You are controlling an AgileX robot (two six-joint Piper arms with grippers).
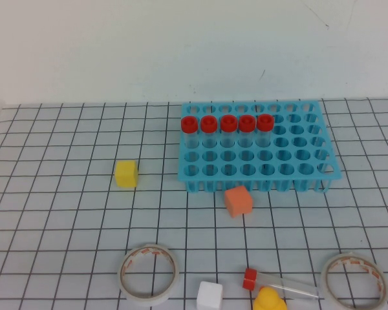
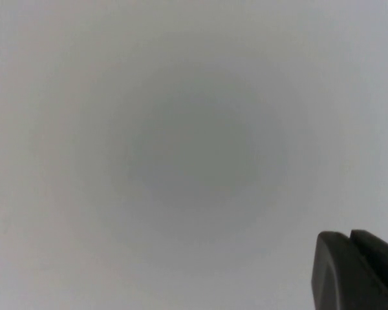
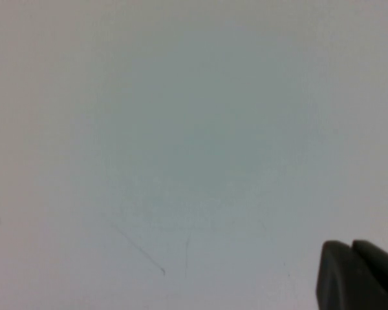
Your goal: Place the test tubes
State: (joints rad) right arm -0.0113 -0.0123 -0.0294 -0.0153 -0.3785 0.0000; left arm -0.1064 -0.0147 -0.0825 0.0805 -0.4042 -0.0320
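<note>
Left gripper [image 2: 349,242]: out of the high view. Its wrist view shows only the dark fingertips, closed together with nothing between them, against a blank pale surface. Right gripper [image 3: 350,250]: likewise outside the high view, with its tips together and empty, facing a blank pale surface.

Table [image 1: 52,213]: a blue rack [image 1: 323,123] stands toward the far right. Five red-capped tubes [image 1: 228,123] stand upright in it, side by side in the second row from the back, starting at the rack's left end.

One further tube [image 1: 288,285] lies flat at the near edge, cap pointing left, touching a yellow object [image 1: 269,301] in front of it. It lies between a white cube [image 1: 209,296] and the right tape roll [image 1: 328,284].

A left tape roll [image 1: 149,296] lies near the white cube. An orange cube [image 1: 238,200] sits just in front of the rack. A yellow cube [image 1: 126,174] sits left of the rack, apart from it.
</note>
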